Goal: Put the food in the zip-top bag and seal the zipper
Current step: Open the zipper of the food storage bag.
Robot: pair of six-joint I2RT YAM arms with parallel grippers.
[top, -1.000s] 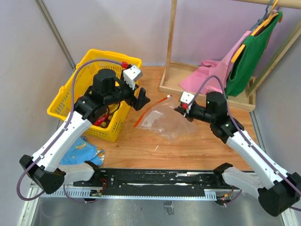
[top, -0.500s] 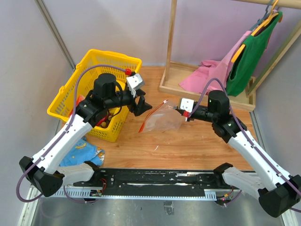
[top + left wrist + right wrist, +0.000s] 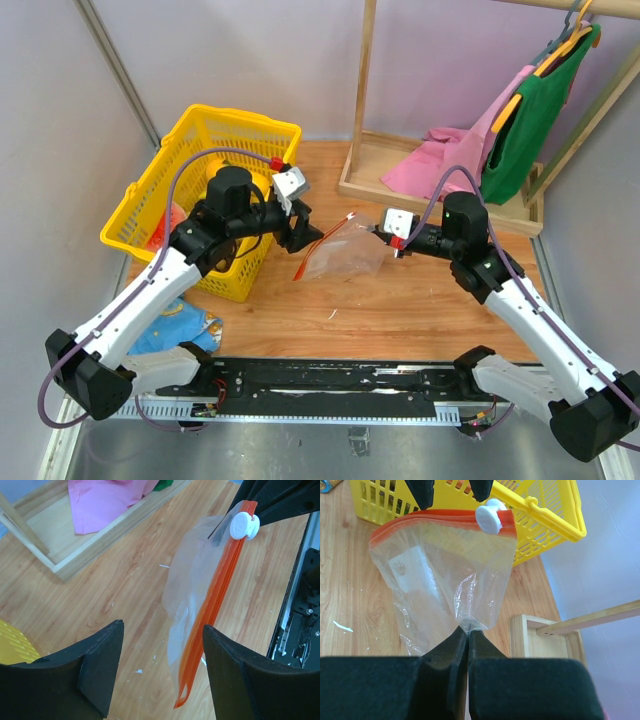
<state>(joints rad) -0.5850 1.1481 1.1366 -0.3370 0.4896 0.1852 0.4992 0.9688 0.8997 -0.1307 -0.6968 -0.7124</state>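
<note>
The clear zip-top bag (image 3: 348,255) is held up off the wooden table between both arms. My right gripper (image 3: 468,631) is shut on the bag's bottom edge (image 3: 470,622). The red zipper (image 3: 216,611) runs along the mouth, with its white slider (image 3: 243,526) at the far end. My left gripper (image 3: 162,627) is open at the mouth's free end. The red strip lies between its fingers, close to the right finger (image 3: 235,670), with a gap still showing. A red piece of food (image 3: 163,226) shows in the yellow basket (image 3: 230,130); yellow and orange pieces show there too.
The yellow basket (image 3: 550,520) stands at the back left, just behind the left gripper. At the back right is a wooden rack base (image 3: 440,200) with pink cloth (image 3: 105,502) and a green garment (image 3: 530,110) hanging. A blue cloth (image 3: 180,322) lies front left.
The right gripper kept holding the bag up off the table. The left gripper came down to the bag's mouth and its jaws narrowed around the red strip.
</note>
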